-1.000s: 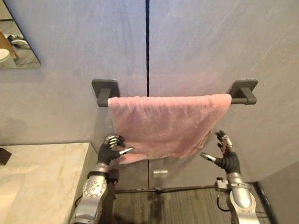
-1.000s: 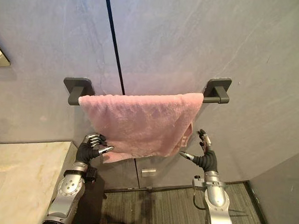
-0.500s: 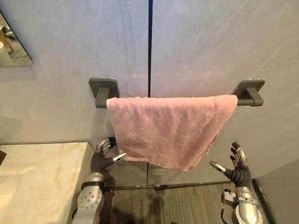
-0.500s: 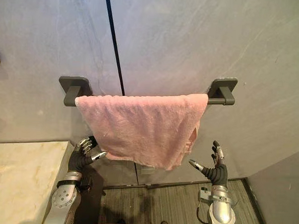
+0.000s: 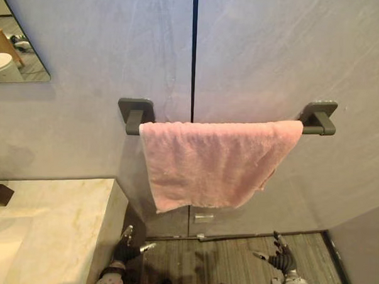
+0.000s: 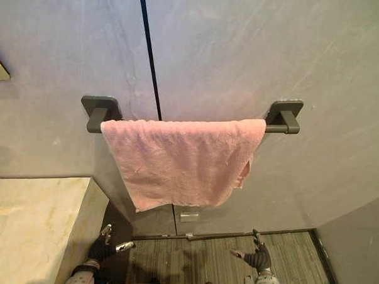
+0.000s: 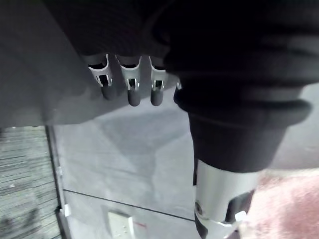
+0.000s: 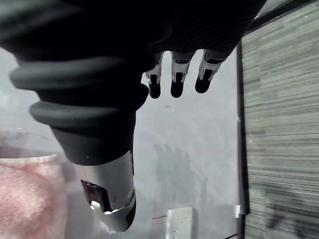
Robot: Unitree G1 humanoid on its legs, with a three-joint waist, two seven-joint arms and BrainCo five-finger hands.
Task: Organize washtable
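In the left eye view, the pink towel [image 5: 207, 161] hangs over the dark towel bar [image 5: 311, 128] at the picture's centre, spread almost from bracket to bracket on the grey wall [image 5: 275, 51]. Its lower edge slants, with the corner toward 7 o'clock hanging lowest and the side toward 3 o'clock bunched a little. Both hands are low and well apart from the cloth: the left hand [image 5: 127, 247] at 7 o'clock beside the counter [image 5: 54, 224], the right hand [image 5: 279, 258] at 5 o'clock over the ribbed floor [image 5: 222, 263]. The mirror [image 5: 14, 52] sits at 10 o'clock. The right eye view gives us the same layout, with the towel draped on the bar and nothing touching it. In the left wrist view, the left hand's fingers [image 7: 132, 89] are straight and loose with the thumb held apart, and nothing lies between them; a patch of pink cloth shows beyond the thumb. The right wrist view shows the same of the right hand's fingers [image 8: 177, 79]: extended, empty, with the towel off beyond the thumb. We judge the towel-hanging step done, bar perhaps levelling that slanted hem. We see so little of the counter that we cannot tell what is left there.
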